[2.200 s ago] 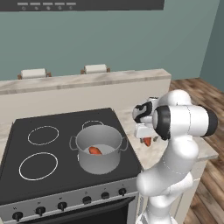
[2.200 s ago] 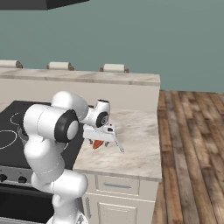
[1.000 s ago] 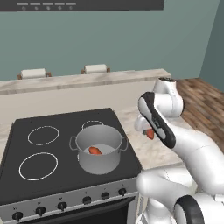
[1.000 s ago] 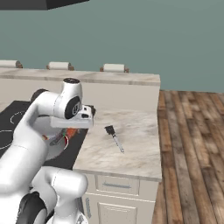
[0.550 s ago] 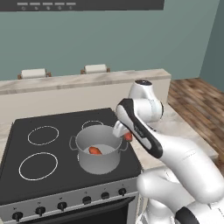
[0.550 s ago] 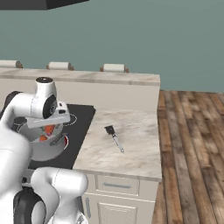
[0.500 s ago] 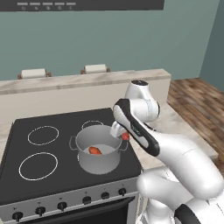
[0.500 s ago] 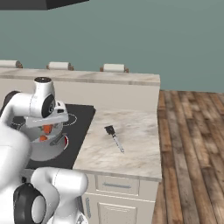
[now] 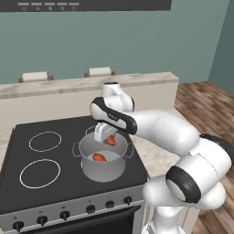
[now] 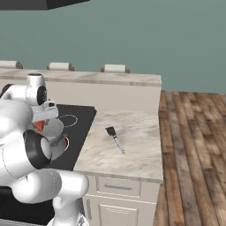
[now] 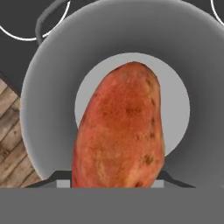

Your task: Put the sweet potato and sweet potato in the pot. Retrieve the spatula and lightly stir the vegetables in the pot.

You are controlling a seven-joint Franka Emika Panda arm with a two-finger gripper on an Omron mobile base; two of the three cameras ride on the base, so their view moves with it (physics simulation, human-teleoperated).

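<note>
Left base view, change: the arm has swung further left than half a second ago, so the gripper [image 9: 106, 136] now hangs over the pot [image 9: 103, 158] instead of at its right rim
Left base view, pot: one sweet potato [image 9: 99, 157] lies on the bottom; the held sweet potato [image 9: 110, 140] is above the rim
Right base view, arm: folded low over the stove [image 10: 77, 128], its elbow hiding most of the pot
Right base view, spatula [image 10: 115, 139]: flat on the counter [image 10: 137, 150], well apart from the stove
Hand view: fingers pinch the tuber, pot floor directly beneath
</note>
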